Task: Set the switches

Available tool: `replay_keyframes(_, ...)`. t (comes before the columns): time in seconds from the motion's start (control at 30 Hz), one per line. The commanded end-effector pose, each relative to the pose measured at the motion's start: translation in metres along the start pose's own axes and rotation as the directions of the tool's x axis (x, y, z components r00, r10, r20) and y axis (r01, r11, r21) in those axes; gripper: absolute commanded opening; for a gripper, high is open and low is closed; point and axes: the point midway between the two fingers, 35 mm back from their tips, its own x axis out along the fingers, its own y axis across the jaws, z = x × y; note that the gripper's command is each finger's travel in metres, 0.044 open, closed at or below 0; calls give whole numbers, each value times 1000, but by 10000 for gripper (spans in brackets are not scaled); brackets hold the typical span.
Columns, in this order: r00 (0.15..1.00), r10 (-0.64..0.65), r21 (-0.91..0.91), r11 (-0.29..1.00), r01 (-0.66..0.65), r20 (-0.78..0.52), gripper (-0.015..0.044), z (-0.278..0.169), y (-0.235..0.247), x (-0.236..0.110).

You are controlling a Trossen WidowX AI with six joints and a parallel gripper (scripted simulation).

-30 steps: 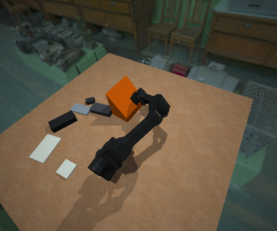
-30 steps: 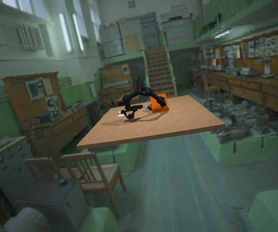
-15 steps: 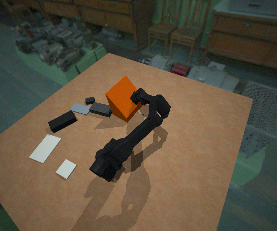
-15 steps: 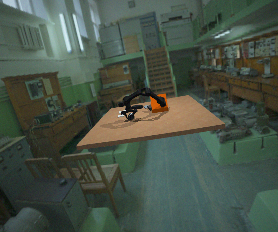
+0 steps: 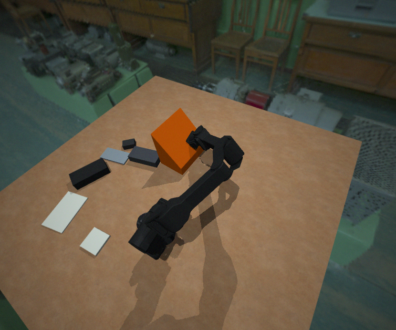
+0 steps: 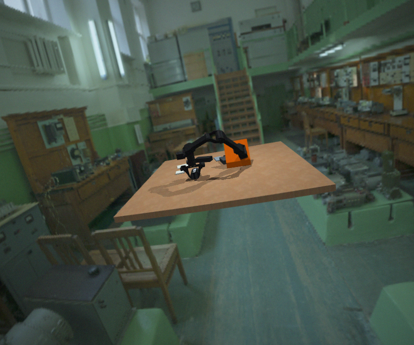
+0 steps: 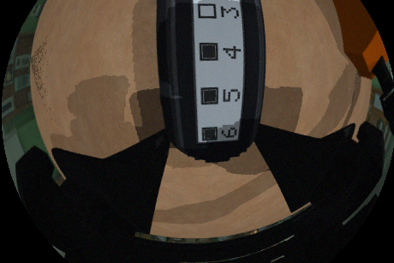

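The controller unit [image 7: 183, 65] [image 6: 195, 174] is tilted up below my hand, its label side turned to the wrist camera. On the label [image 7: 216, 71] squares 4, 5, 6 and 2 are filled and 3 is empty; square 1 is cut off at the top edge. The rocker switches face away, hidden. My gripper [image 7: 211, 131] [image 6: 193, 169] is closed on the unit, holding it up, a finger on each long side of the unit near its number 6 end, close against it. In the top view the arm hides the unit and fingers.
A big orange wedge-shaped block [image 5: 173, 138] [image 6: 237, 154] stands by the arm's base. Beside it are a dark grey block [image 5: 144, 156], a blue-grey plate [image 5: 114, 155], a small black block [image 5: 129, 143] and a long black block [image 5: 89, 173]. Two white plates [image 5: 64, 212] [image 5: 95, 241] lie nearer.
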Motion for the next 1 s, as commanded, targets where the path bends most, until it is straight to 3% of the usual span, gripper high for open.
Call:
replay_keyframes(0.0,1000,0,-1,1000,0,-1,415,0,0,0)
replay_keyframes(0.03,1000,0,-1,1000,0,-1,440,0,0,0)
replay_keyframes(0.33,1000,0,-1,1000,0,0,440,2,0,-2)
replay_keyframes(0.53,1000,0,1,1000,0,4,440,60,-1,-41)
replay_keyframes(0.97,1000,0,1,1000,0,4,440,60,-1,-41)
